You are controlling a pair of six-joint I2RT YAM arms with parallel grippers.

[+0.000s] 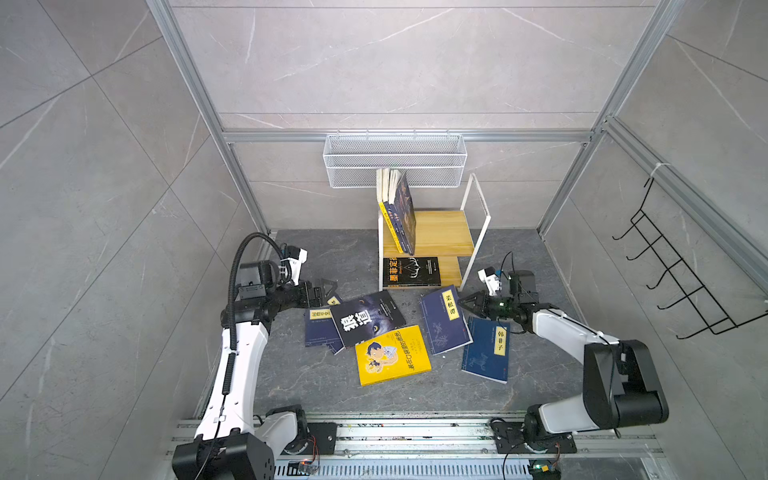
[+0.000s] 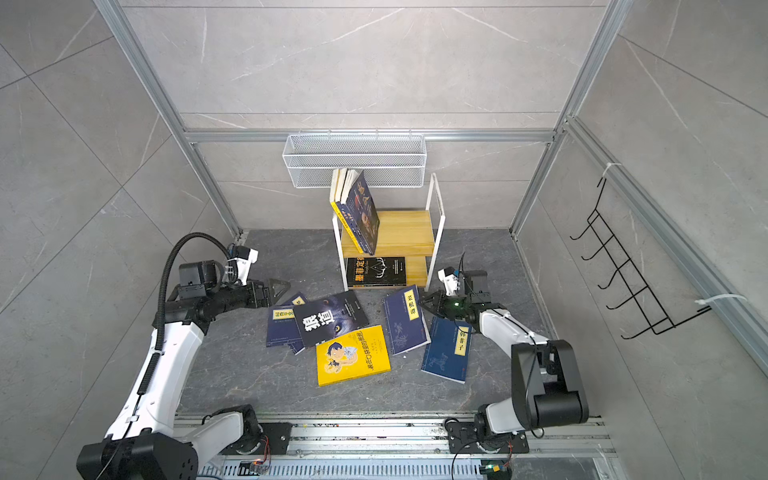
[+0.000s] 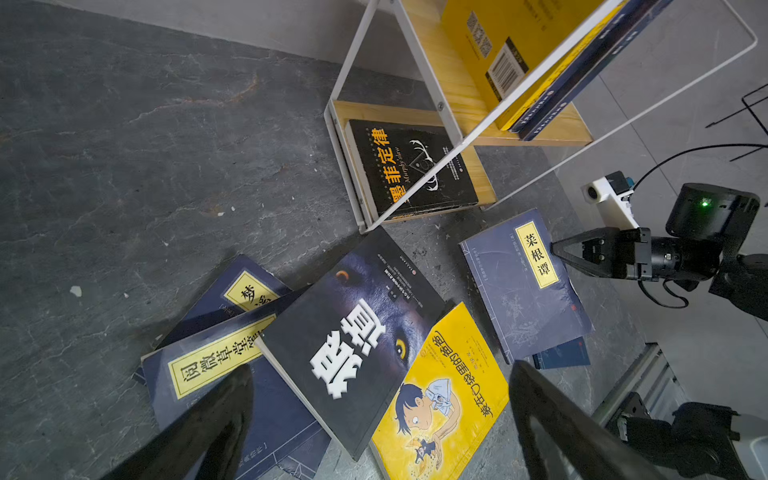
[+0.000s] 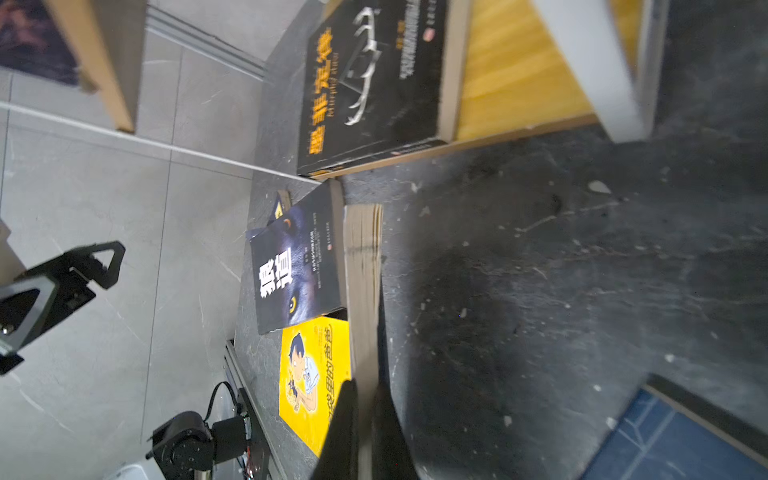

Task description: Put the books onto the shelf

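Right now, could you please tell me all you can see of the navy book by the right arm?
The navy book is a thin paperback with a yellow title label. It is held tilted above the table before the shelf, one corner over a blue book; the right fingers are shut on its edge.

Lighting even, bright, from above; we note soft shadows; right wrist view blurred, shelf (image 4: 519, 75) smeared; top views bowed at edges
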